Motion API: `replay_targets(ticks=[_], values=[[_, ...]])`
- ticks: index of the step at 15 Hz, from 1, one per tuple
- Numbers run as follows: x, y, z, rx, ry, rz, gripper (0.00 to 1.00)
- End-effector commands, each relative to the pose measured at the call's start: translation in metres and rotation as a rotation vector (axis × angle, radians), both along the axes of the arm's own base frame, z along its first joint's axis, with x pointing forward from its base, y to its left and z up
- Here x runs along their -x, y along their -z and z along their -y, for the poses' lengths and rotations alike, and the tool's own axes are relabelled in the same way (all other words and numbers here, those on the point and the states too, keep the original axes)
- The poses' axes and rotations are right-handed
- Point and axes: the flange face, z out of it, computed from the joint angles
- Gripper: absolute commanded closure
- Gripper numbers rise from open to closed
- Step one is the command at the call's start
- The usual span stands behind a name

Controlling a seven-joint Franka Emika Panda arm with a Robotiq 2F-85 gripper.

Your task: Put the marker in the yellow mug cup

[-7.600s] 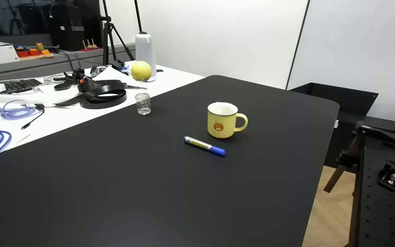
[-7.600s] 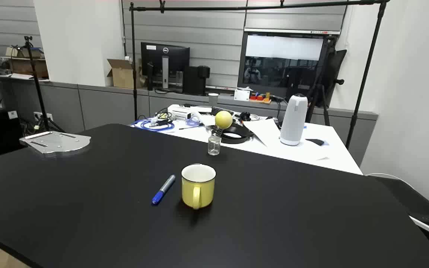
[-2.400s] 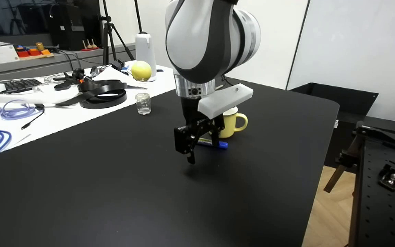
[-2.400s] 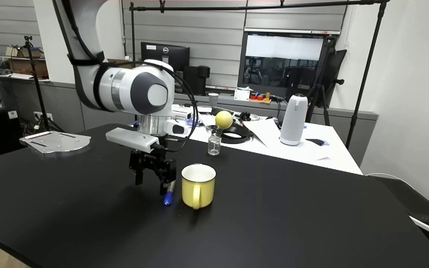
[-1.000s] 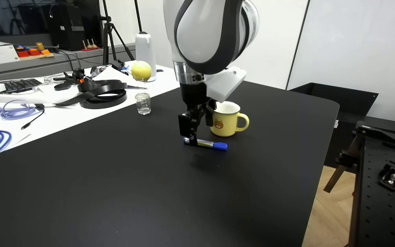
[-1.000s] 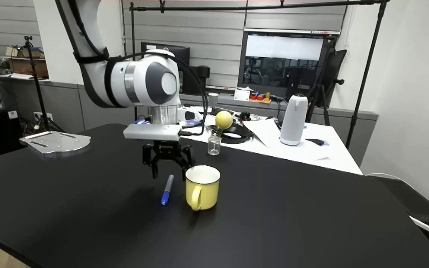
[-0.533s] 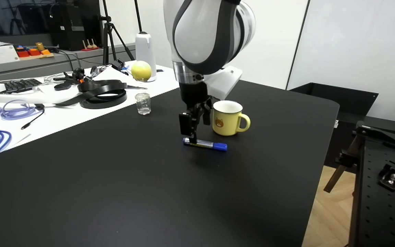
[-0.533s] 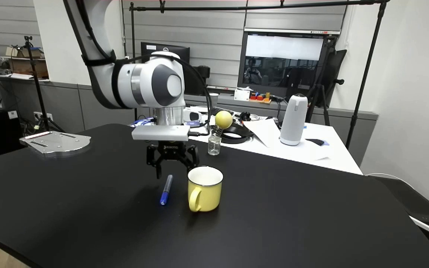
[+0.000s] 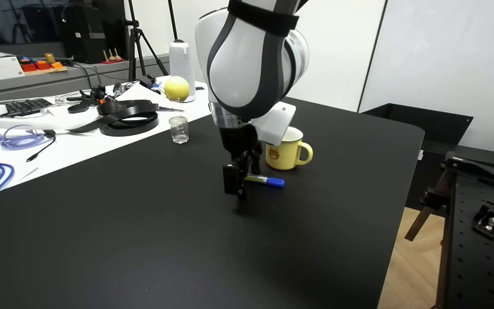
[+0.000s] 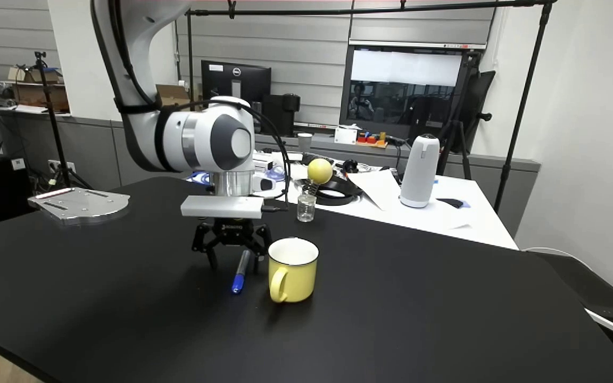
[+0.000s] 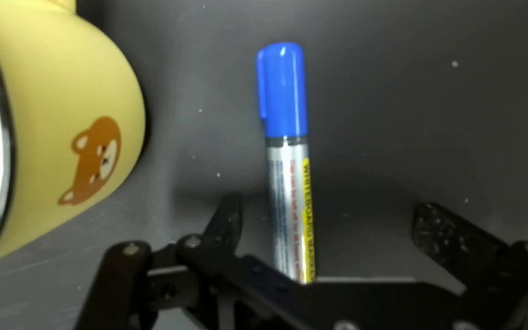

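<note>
The marker lies flat on the black table, with a silver-white body and a blue cap; it shows in both exterior views (image 9: pixel 268 180) (image 10: pixel 240 274) and in the wrist view (image 11: pixel 286 101). My gripper (image 11: pixel 328 220) is open, its fingers on either side of the marker's body without gripping it. The marker is nearer the finger on the mug's side. The body's far end is hidden behind the gripper in the wrist view. The gripper is low over the table in both exterior views (image 9: pixel 249 183) (image 10: pixel 234 267). The yellow mug (image 10: pixel 291 279) stands upright close beside that finger (image 11: pixel 228 217).
A small glass jar (image 10: pixel 306 208) stands at the black table's edge. Behind it, a white table (image 10: pixel 477 213) holds a yellow ball (image 10: pixel 320 171), black straps and a white speaker-like device (image 10: pixel 420 170). A silver plate (image 10: pixel 80 204) lies at the table's far left in that view.
The arm has come in. The mug has shifted slightly away from the marker, and the marker has turned a little. Over the last half second the gripper has lowered around the marker.
</note>
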Motion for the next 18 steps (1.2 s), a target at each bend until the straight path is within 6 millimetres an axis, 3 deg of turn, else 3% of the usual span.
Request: replay_targets(ticks=[1,10,15,18], values=[[-0.011,0.003,0.002,-0.016,0.01,-0.001,0.31],[-0.019,-0.025,0.016,-0.01,0.043,0.05,0.95],[-0.021,-0.033,0.014,-0.004,0.044,0.068,0.94],[-0.026,-0.05,0.013,0.017,0.075,0.062,0.94]])
